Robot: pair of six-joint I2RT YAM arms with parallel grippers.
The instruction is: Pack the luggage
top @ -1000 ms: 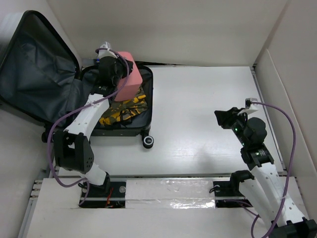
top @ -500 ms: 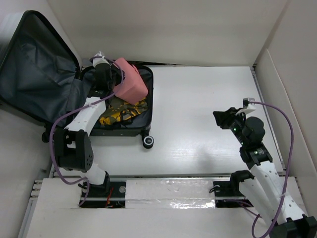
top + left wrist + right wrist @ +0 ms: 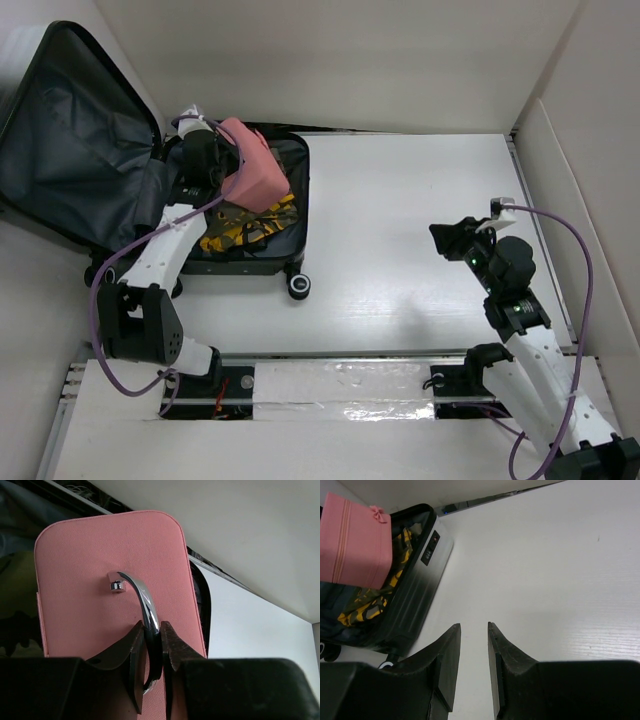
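The luggage [image 3: 252,262] lies open at the left of the table, its grey-lined lid [image 3: 70,130] leaning back against the wall. A yellow and black camouflage cloth [image 3: 245,228] lies in its base. My left gripper [image 3: 226,165] hangs over the base, shut on the chrome handle [image 3: 142,595] of a pink case [image 3: 257,178], which is tilted above the cloth. The left wrist view shows both jaws pinching that handle at my left gripper [image 3: 151,625]. My right gripper [image 3: 450,238] hovers open over the table at the right, its jaws [image 3: 474,626] holding nothing.
A black wheel [image 3: 298,287] sticks out from the luggage's near right corner. White walls close off the back, and a slanted panel [image 3: 575,190] closes the right side. Purple cables loop off both arms. White tabletop [image 3: 400,220] lies between the luggage and my right arm.
My left gripper has swung left and lowered the tilted pink case a little over the luggage base. The right gripper has hardly moved.
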